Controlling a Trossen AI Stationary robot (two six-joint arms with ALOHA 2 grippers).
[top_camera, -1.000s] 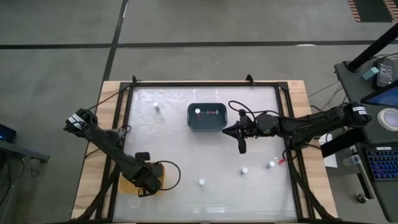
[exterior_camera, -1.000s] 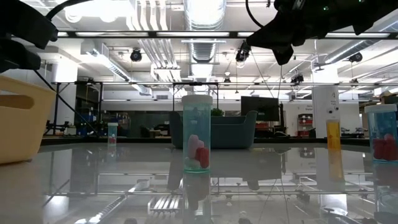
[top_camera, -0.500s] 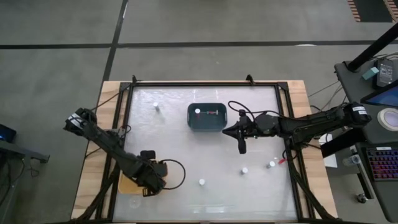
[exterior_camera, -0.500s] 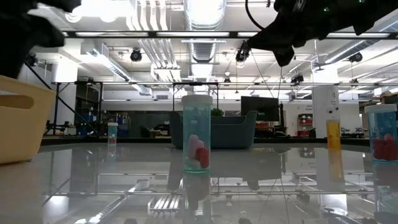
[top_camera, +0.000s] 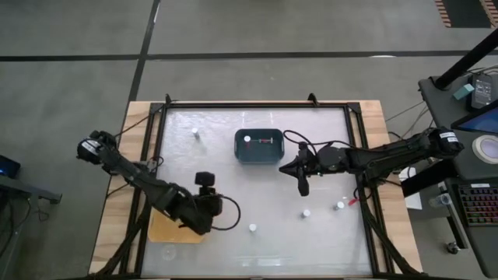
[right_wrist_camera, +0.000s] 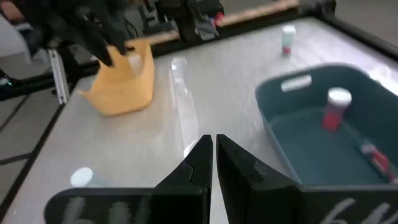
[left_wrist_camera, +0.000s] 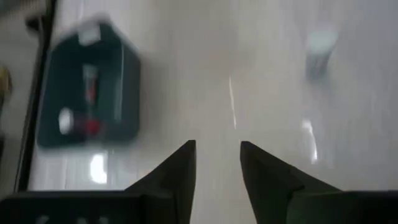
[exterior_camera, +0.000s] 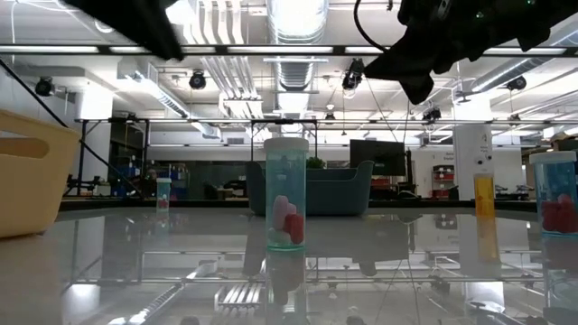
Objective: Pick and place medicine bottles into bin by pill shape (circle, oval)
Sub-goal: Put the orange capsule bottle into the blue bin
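Note:
Four small white-capped medicine bottles stand on their bases on the glass table: one far left (top_camera: 194,132), one near the front (top_camera: 253,228), two at the right (top_camera: 306,211) (top_camera: 339,205). Two more lie in the dark blue bin (top_camera: 259,146), one white-capped (right_wrist_camera: 336,109). My left gripper (top_camera: 205,182) hovers beside the yellow bin (top_camera: 173,231); its fingers stand open (left_wrist_camera: 217,149) with nothing between them. My right gripper (top_camera: 302,183) hangs to the right of the blue bin, shut (right_wrist_camera: 213,144) and holding nothing.
A black frame (top_camera: 257,105) borders the glass top, and wooden boards run along both sides. The front bottle (exterior_camera: 285,194) stands mid-table in the low view, with bare glass around it. Cables trail from both arms. A desk with screens (top_camera: 478,117) stands off the table's right.
My left gripper has risen from above the yellow bin and swung toward the table's middle and right, turning its wrist as it went. It now points out over the glass instead of down into the bin. The bottles and both bins have stayed where they were.

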